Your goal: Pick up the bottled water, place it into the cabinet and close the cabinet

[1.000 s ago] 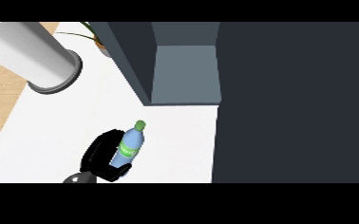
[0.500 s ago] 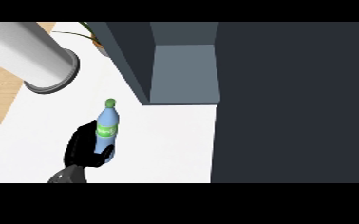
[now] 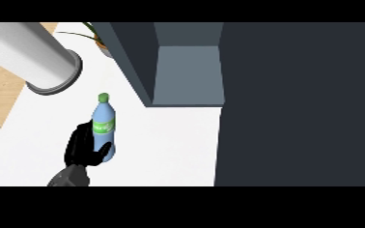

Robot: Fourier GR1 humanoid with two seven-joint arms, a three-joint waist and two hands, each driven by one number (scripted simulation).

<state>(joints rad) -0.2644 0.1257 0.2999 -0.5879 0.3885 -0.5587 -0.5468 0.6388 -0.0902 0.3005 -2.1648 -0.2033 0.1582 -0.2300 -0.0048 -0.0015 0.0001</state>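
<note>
The bottled water (image 3: 104, 125) is a blue bottle with a green cap and a green label. It is held tilted above the white counter (image 3: 171, 145), cap pointing away from me. My left hand (image 3: 84, 150) comes in from the lower left edge and is shut on the bottle's lower half, fingers on its left side and thumb on its right. The cabinet (image 3: 187, 75) stands open to the right of the bottle, its grey inside showing, and its dark door (image 3: 292, 106) fills the right side of the view. My right hand does not show.
A large grey cylinder (image 3: 39, 55) slants across the upper left corner, off to the left of the bottle's cap. A potted plant (image 3: 96, 37) shows at the back beside the cabinet's left wall. A strip of wooden floor (image 3: 8, 101) runs past the counter's left edge.
The hand has carried the bottle up and to the left, farther from the lower edge. The bottle has swung from leaning right to nearly in line with the hand.
</note>
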